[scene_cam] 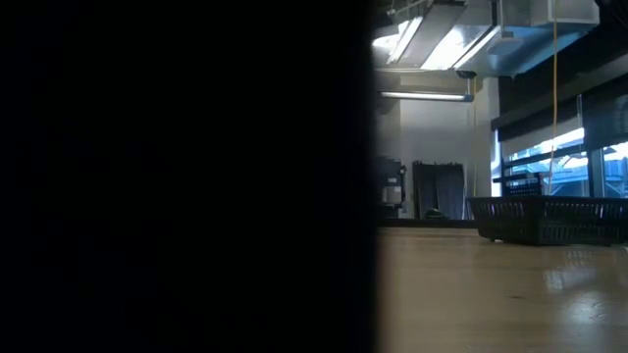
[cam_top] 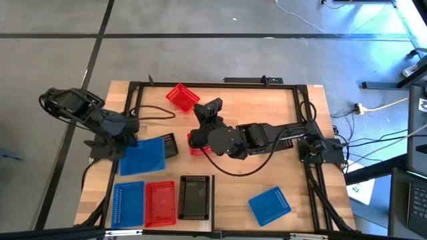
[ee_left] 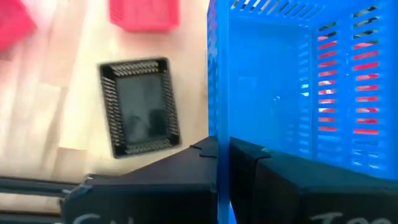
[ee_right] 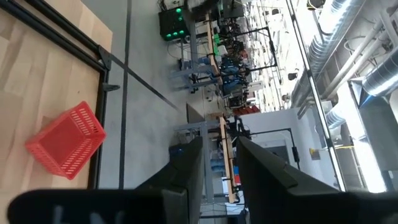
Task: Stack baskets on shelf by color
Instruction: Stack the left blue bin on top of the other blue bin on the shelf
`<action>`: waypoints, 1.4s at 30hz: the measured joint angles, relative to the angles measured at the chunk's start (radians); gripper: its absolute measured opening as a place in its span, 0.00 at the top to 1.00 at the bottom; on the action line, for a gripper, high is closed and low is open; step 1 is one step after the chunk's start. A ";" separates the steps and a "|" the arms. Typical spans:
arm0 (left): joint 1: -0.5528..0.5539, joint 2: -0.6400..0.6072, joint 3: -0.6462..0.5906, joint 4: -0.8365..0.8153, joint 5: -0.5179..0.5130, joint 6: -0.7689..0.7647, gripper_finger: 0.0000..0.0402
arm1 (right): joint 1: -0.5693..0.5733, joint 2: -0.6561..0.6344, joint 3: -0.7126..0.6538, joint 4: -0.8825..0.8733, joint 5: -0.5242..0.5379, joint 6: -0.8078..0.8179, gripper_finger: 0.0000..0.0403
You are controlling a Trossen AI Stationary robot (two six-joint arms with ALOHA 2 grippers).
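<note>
1 blue mesh basket (ee_left: 280,87), gripper-held

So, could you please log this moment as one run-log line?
left gripper: shut on blue basket, lifted | right gripper: open, empty, mid-table | row at near edge: blue, red, black

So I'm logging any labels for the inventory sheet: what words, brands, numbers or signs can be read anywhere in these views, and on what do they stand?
None can be read.
Left gripper, shut on the blue basket: pale marks along its body, cut off and blurred.
Baskets on the table: no labels visible.
Room beyond the table: any signs too small to read.
</note>
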State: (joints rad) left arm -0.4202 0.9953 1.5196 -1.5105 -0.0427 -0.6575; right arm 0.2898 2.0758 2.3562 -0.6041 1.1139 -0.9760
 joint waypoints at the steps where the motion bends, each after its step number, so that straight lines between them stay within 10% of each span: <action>1: 0.000 -0.002 0.000 0.000 0.038 -0.002 1.00 | -0.002 0.000 0.000 0.000 0.000 0.000 0.75; 7: -0.032 -0.001 0.000 0.000 0.276 0.185 1.00 | -0.012 0.000 0.000 0.000 -0.018 0.003 0.75; 26: -0.159 0.120 0.000 0.015 0.262 0.945 1.00 | -0.067 0.000 0.000 0.002 -0.043 0.073 0.75; 42: -0.267 0.240 0.000 0.232 0.341 1.145 1.00 | -0.098 0.001 0.000 0.001 -0.044 0.113 0.75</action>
State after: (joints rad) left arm -0.6869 1.2349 1.5196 -1.2782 0.2981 0.4875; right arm 0.1913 2.0766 2.3558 -0.6033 1.0702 -0.8635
